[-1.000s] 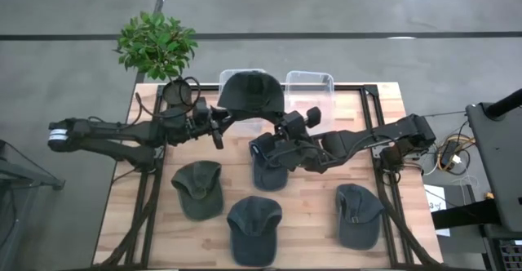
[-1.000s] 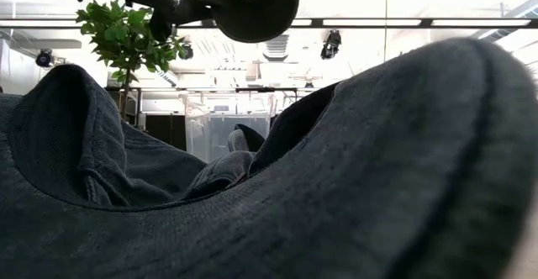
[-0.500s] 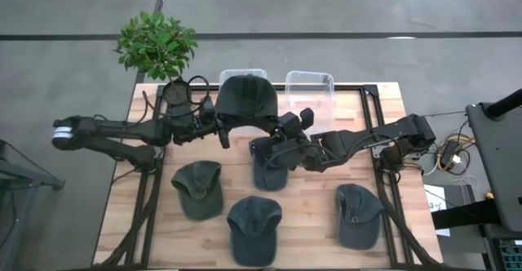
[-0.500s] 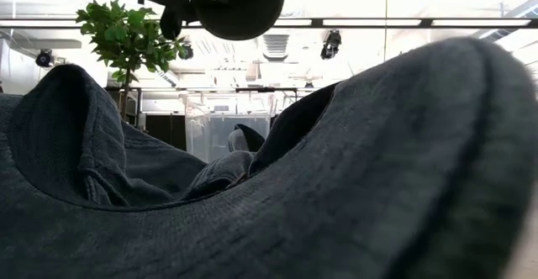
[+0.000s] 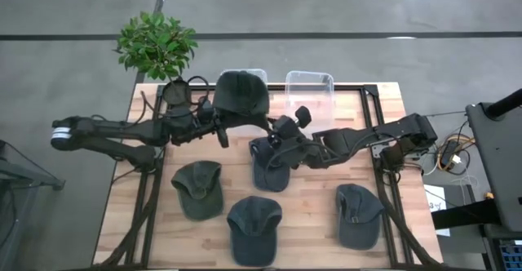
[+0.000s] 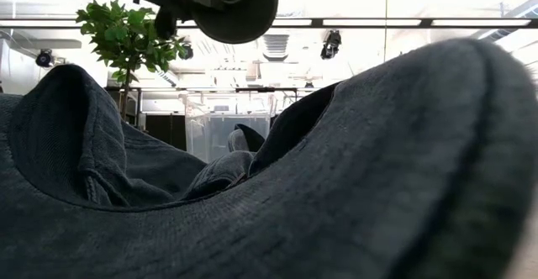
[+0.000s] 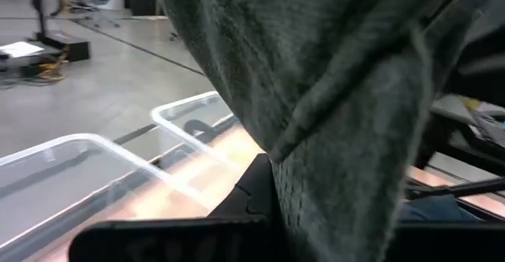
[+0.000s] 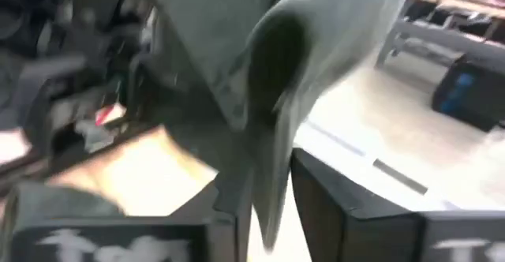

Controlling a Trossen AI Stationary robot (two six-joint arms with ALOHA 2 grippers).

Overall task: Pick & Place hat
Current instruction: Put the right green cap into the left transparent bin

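A dark green hat [image 5: 241, 94] hangs in the air over the left clear bin [image 5: 254, 73] at the table's far edge; the low view shows it at the top [image 6: 239, 6]. My left gripper [image 5: 222, 131] is at the hat's left near edge and shut on it. My right gripper [image 5: 276, 135] is at the hat's right near edge. Its fingers [image 8: 323, 203] stand apart, with a hanging edge of the hat [image 8: 272, 175] between them. My left gripper pinches the hat's lower edge [image 7: 316, 167] between its two fingers, coming roughly level from the table's left; the cloth hangs over the fingers and hides the exact spot. The hat is lifted clear of table and bin. My right gripper: I cannot tell whether its open fingers touch the edge between them.
Several more dark hats lie on the wooden table [image 5: 197, 188], [image 5: 254, 228], [image 5: 359, 214], and one [image 5: 269, 169] lies under the right arm. A second clear bin [image 5: 310, 87] stands right of the first. A potted plant [image 5: 157, 44] is at the far left corner. One hat fills the low view [image 6: 336, 186].
The raised hat has shifted a little toward the table's left and now hangs more squarely over the left bin. My right gripper has gone the same way with it, and also slightly toward the near edge.
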